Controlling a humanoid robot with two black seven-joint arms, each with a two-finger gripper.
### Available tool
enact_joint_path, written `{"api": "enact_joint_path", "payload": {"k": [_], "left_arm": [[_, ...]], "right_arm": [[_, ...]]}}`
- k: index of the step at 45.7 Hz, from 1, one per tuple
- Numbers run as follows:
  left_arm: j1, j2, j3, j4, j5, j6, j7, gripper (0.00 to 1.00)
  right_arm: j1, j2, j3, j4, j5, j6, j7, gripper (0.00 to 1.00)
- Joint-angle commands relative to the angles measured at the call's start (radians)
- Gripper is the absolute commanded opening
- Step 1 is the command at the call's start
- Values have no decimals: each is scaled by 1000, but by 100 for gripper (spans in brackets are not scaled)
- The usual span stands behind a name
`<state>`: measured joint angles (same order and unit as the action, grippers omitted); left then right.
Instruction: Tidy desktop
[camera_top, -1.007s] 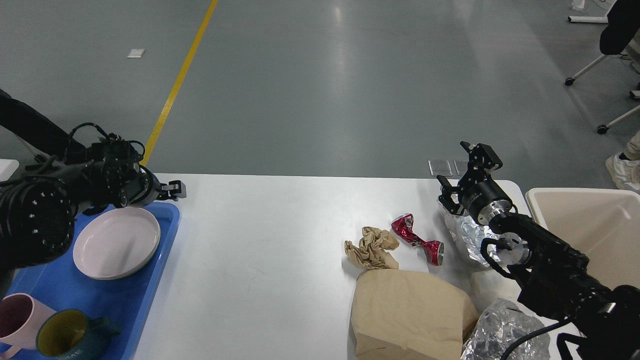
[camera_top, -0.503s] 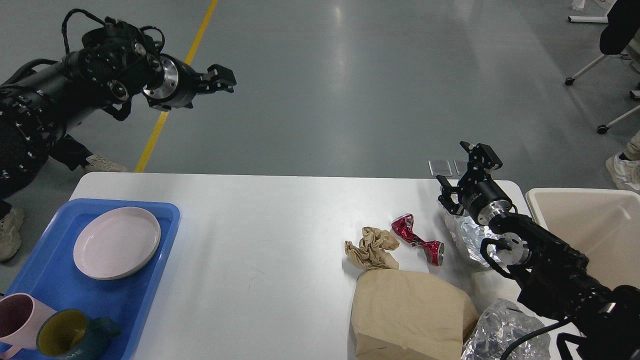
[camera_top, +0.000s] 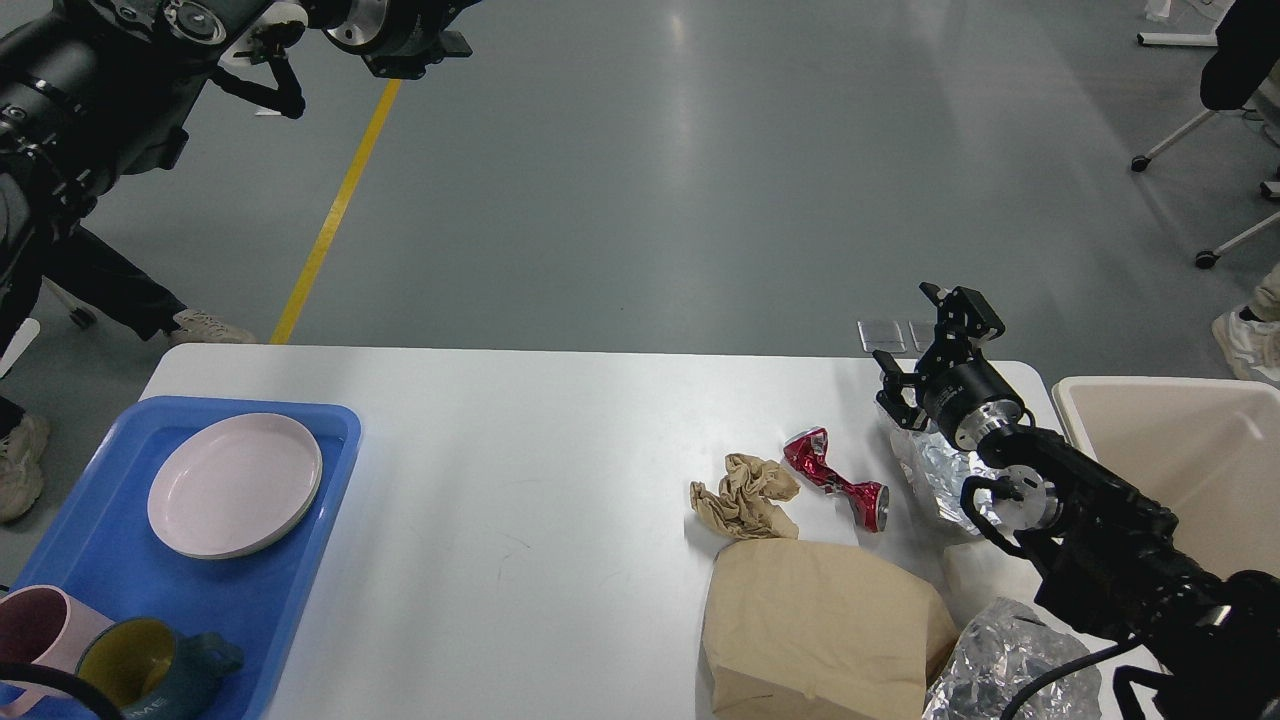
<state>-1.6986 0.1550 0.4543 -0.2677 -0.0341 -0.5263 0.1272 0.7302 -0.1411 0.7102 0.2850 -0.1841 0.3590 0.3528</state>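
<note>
Industrial hall, grey epoxy floor (camera_top: 700, 200), yellow lane line (camera_top: 335, 210)

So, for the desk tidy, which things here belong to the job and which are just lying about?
Job:
large white matte desktop
crushed red metal can
crumpled brown paper wad
tan paper bag
crinkled silver foil
beige plastic bin

Lying about:
yellow floor line
wheeled chair base

We see a glossy grey floor (camera_top: 700, 180) with a yellow line (camera_top: 335, 210) and chair legs on castors (camera_top: 1190, 130) far right.
</note>
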Motion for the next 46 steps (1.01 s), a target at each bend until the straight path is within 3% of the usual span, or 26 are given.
{"api": "enact_joint_path", "payload": {"k": [1,11,26,46], "left_arm": [[51,-9,-164,2,-44,6,2,97],[204,-23,-618,2,-36,54,3,97],[342,-115,-960,2,-50,81,3,97],[470,-147,-1019,1,-43,89,3,97]], "right_arm": [[0,0,0,0,0,0,0,100],[0,0,0,0,0,0,0,100],[0,0,0,0,0,0,0,100],[0,0,0,-1,0,0,0,100]]}}
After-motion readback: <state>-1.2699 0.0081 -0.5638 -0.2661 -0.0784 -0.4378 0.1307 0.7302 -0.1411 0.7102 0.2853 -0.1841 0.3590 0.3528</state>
